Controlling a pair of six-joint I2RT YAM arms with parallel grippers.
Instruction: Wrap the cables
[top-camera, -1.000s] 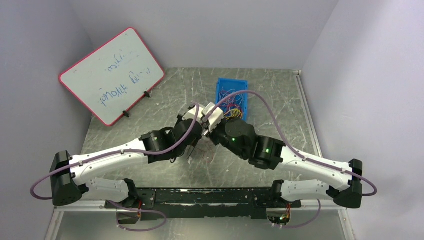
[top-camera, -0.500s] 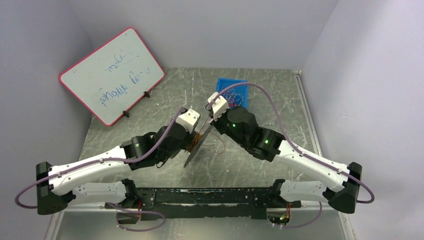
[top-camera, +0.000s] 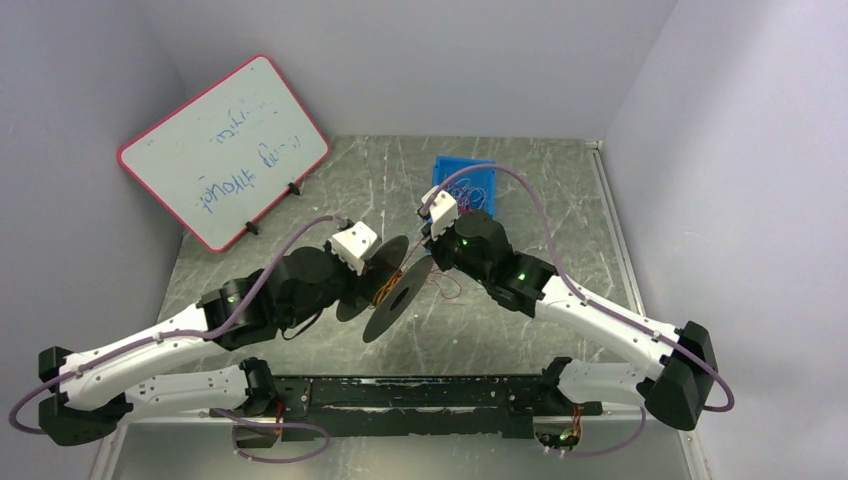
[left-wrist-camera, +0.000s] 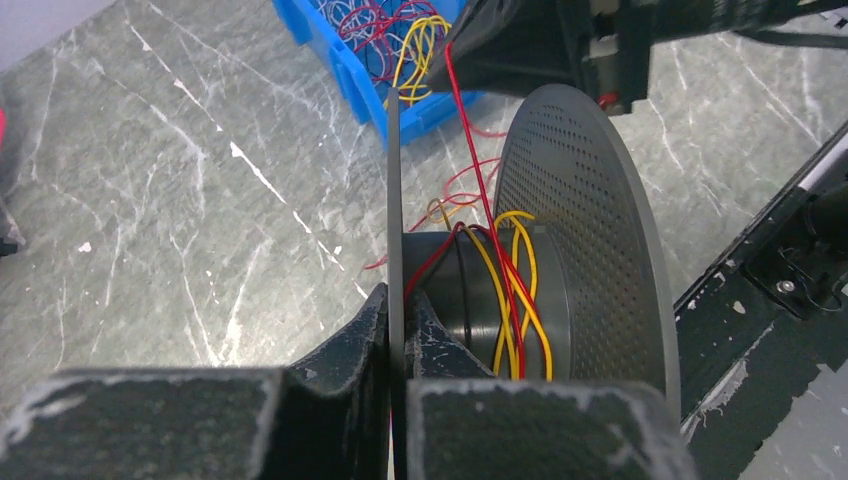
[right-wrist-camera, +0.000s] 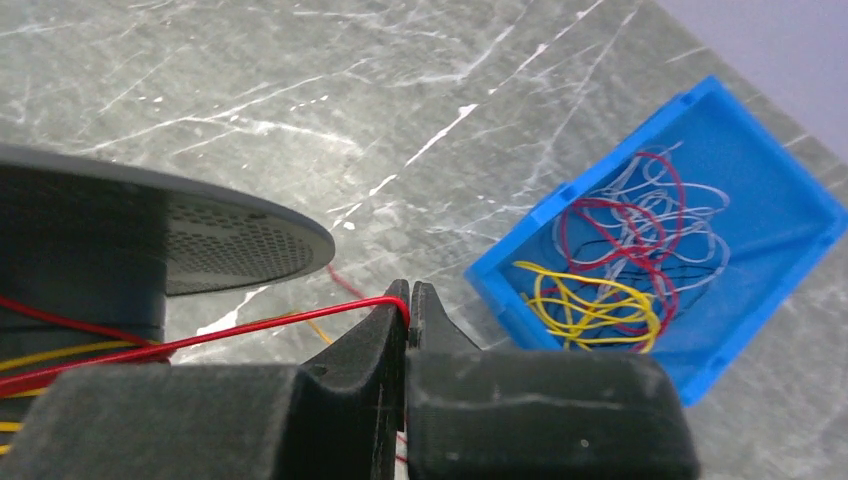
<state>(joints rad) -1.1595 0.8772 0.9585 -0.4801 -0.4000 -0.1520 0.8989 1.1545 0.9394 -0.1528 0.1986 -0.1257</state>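
My left gripper (left-wrist-camera: 397, 320) is shut on the thin flange (left-wrist-camera: 394, 200) of a grey spool (top-camera: 395, 290) and holds it above the table, between the two arms. Yellow and red cables (left-wrist-camera: 520, 280) are wound on its hub. My right gripper (right-wrist-camera: 408, 300) is shut on a red cable (right-wrist-camera: 250, 335) that runs taut from its fingertips to the spool (right-wrist-camera: 230, 240). In the left wrist view the red cable (left-wrist-camera: 462, 120) rises from the hub to the right gripper. Loose red loops lie on the table under the spool.
A blue bin (top-camera: 447, 166) with tangled red, yellow and pale cables stands behind the right gripper; it also shows in the right wrist view (right-wrist-camera: 590, 190). A whiteboard (top-camera: 225, 150) leans at the back left. A black rail (top-camera: 420, 395) runs along the near edge.
The left arm has raised and turned the spool, which now shows both discs. The right gripper has moved away from it toward the bin, pulling the red cable taut.
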